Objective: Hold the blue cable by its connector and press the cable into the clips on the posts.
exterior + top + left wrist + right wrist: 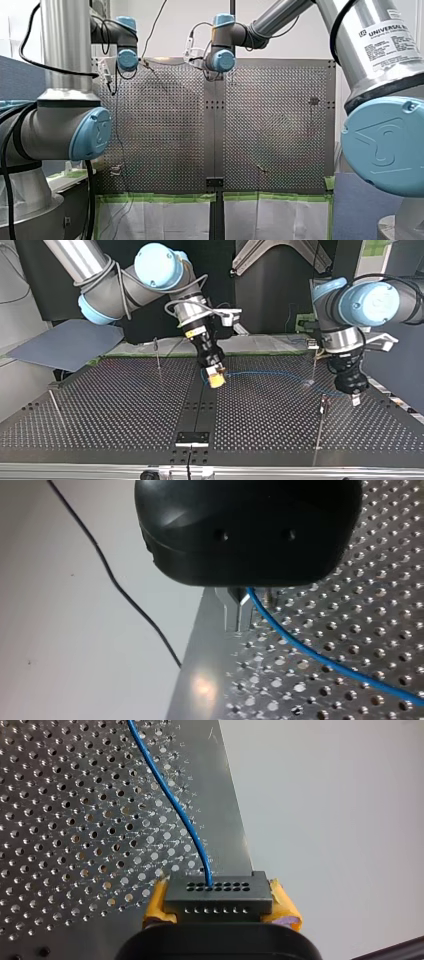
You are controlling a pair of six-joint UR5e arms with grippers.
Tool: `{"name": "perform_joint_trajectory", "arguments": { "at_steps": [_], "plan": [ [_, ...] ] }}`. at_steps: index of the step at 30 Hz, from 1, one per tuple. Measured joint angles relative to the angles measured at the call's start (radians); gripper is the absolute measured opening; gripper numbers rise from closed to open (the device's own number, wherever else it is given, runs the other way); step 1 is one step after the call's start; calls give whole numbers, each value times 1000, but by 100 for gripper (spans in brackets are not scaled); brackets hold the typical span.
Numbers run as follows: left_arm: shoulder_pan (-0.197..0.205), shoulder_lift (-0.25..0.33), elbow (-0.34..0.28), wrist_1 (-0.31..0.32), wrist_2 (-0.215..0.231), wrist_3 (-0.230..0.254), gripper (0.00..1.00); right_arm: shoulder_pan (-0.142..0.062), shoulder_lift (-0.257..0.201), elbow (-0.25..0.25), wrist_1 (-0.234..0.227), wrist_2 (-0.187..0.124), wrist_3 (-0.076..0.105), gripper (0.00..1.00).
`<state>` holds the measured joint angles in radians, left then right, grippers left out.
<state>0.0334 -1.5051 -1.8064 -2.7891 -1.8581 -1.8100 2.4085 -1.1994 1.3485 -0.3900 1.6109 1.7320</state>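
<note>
Our yellow-padded right fingers gripped the black rectangular connector; our left fingers pinched the thin blue cable farther along, likely to guide the span between them toward the clips.

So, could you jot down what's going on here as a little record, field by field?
Right end effector: yellow pads shut on the black connector
Left end effector: metal fingers shut on the blue cable
Cable path: runs from the connector, low over the perforated table, across to the left end effector
Posts: thin, upright on the table
Clips: too small to tell whether the cable sits in any
</note>
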Motion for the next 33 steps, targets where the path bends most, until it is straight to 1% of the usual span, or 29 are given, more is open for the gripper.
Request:
{"name": "perform_joint_trajectory", "arguments": {
  "at_steps": [5, 11, 17, 23, 27, 33],
  "plan": [
    [3, -21, 1, 1, 6, 2, 0, -9, 3, 0, 1, 0, 3, 0],
    [7, -28, 17, 2, 16, 2, 0, -20, 4, -1, 2, 0, 3, 0],
    [14, -34, 33, 3, 41, -1, 0, -28, 6, -3, 2, 0, 3, 0],
    [17, -66, 50, 2, 68, 1, 0, -38, 8, -10, 2, -2, 3, 0],
    [22, -75, 67, 2, 77, -1, 0, -46, 9, -11, 1, -2, 3, 0],
    [35, -85, 105, 1, 89, -26, 0, -57, 12, -14, -1, -4, 3, 0]
  ]
}}
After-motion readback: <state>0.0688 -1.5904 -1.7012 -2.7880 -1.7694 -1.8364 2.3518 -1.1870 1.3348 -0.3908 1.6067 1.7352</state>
